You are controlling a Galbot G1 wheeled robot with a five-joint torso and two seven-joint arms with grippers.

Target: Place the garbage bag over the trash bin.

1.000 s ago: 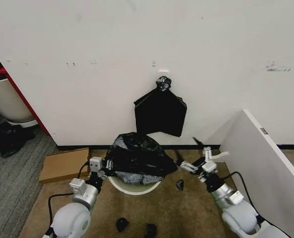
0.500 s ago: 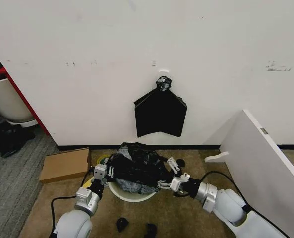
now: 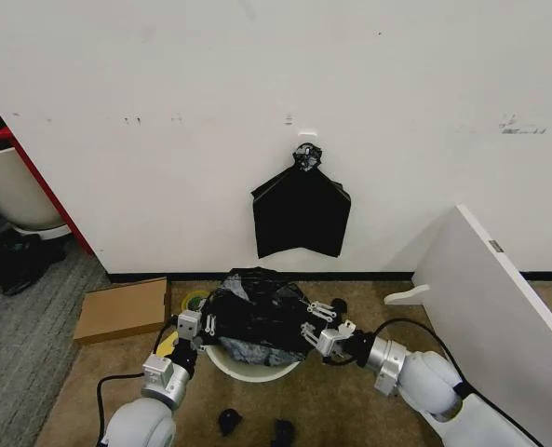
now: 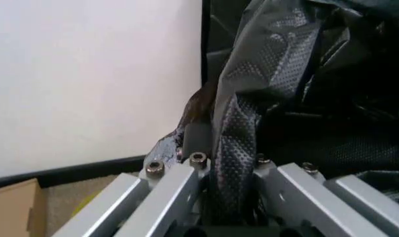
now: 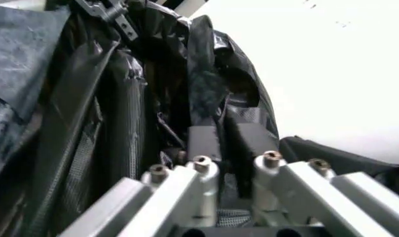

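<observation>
Hands at the trash bin (image 3: 248, 365), both clenched on the garbage bag (image 3: 257, 315). Left hand (image 3: 204, 324) sits at the bin's left side; in the left wrist view its fingers (image 4: 198, 136) pinch a vertical fold of the black plastic (image 4: 242, 123) between them. Right hand (image 3: 315, 331) sits at the bin's right side, opposite the left; in the right wrist view its dark fingertips (image 5: 202, 140) are pressed together on a crumpled pleat of the bag (image 5: 120, 113). Bag lies heaped over the mouth of the bin, bunched and glossy, stretched between the two hands, with the white rim showing below its front edge. Bin stands on the brown floor (image 3: 350, 410) near the wall. Behind the bin, a folded black bag bundle (image 3: 300, 209) hangs on the wall; to its left lies a flat cardboard box (image 3: 122, 309); to its right leans a white panel (image 3: 494, 298). Small black scraps (image 3: 229, 421) lie on the floor in front of the bin.
</observation>
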